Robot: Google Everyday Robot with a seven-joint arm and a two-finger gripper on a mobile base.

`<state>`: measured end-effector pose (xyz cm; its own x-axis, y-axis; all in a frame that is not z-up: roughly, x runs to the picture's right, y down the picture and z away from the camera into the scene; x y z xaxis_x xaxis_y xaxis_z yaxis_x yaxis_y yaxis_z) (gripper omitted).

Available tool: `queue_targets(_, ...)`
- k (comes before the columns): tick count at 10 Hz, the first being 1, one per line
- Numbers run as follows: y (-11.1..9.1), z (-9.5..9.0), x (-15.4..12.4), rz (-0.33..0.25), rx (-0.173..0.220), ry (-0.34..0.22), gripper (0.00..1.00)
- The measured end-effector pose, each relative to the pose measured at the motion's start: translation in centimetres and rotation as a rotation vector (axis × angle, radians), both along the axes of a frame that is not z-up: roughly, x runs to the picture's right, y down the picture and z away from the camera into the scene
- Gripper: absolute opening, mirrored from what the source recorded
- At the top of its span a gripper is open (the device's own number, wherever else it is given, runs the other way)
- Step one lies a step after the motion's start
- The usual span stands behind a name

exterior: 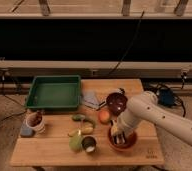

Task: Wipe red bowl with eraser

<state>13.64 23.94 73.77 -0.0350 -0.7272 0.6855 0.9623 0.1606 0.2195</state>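
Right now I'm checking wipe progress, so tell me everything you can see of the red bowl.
The red bowl is a wide, shallow, round orange-red dish, terracotta-looking, sitting upright on the wooden table near its front edge. The arm's claw reaches down into it, hiding most of the inside; the rim, outer wall and part of the inside right of the claw show.
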Motion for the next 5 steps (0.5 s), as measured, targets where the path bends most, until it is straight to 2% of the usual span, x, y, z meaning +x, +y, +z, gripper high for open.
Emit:
queue_targets(2,-0.4,0.4,2.5,0.024,0.007,0.035,0.00)
queue_targets(5,-0.1,-0.3,5.5,0.038,0.008,0.073,0.00)
